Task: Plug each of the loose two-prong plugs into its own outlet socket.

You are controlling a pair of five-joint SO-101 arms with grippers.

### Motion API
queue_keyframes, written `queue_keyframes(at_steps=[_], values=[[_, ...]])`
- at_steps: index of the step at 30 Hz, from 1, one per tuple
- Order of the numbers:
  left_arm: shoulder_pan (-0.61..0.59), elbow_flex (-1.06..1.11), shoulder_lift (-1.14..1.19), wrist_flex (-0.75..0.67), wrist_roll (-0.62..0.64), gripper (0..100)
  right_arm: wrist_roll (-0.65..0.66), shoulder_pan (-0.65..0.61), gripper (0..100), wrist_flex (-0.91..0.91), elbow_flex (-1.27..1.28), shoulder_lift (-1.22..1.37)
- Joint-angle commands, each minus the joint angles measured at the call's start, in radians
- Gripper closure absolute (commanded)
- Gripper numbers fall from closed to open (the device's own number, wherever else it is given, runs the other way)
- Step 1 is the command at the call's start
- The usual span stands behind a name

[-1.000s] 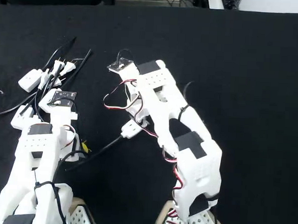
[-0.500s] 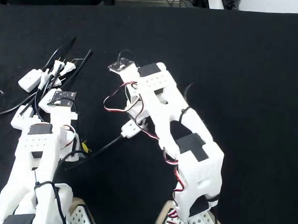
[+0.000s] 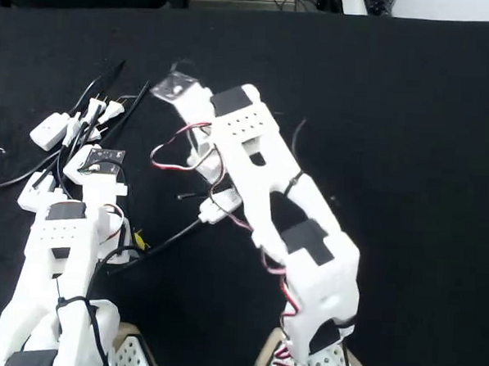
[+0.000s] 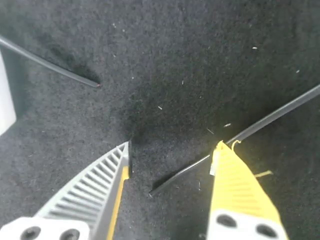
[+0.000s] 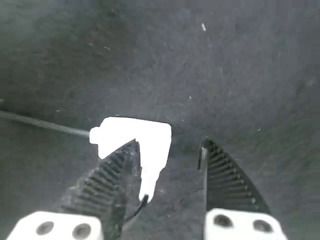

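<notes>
Had the right pincer (image 5: 170, 143) open above the black desk (image 5: 240, 60), gripping nothing. Found the white two-prong plug (image 5: 131, 133) off-centre under one finger, body crosswise, cord (image 3: 155, 246) trailing near-left. Left pincer (image 4: 172, 146) likewise open, farther off.

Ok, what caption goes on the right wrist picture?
Open jaws poised over a white plug on the black table.

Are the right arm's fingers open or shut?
Open: the fingers stand wide apart, holding nothing; the plug lies by one.
</notes>
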Motion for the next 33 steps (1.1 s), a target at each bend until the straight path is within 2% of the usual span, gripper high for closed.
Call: queue_keyframes(at_steps=[1,4,7,13,17,23,28,33], values=[[-0.010,-0.004,-0.021,-0.003,-0.003,73,0.121,-0.060,73.6,0.060,-0.062,-0.122],[-0.010,-0.004,-0.021,-0.003,-0.003,73,0.261,-0.068,67.8,0.069,-0.038,-0.130],[-0.012,-0.004,-0.021,-0.003,-0.003,73,0.354,-0.063,66.6,0.068,-0.044,-0.137],[-0.012,-0.004,-0.021,-0.005,-0.003,73,0.330,-0.064,67.3,0.150,-0.199,-0.308],[-0.012,-0.004,-0.021,-0.006,-0.003,73,0.364,-0.064,67.3,0.236,-0.180,-0.464],[-0.012,-0.004,-0.020,-0.006,-0.003,73,0.557,-0.020,67.4,0.236,0.159,-0.697],[-0.012,-0.004,-0.020,-0.008,-0.003,73,0.750,-0.035,67.4,0.232,0.530,-0.921],[-0.012,-0.004,-0.021,-0.008,-0.003,73,0.884,-0.060,67.5,0.232,0.826,-1.055]])
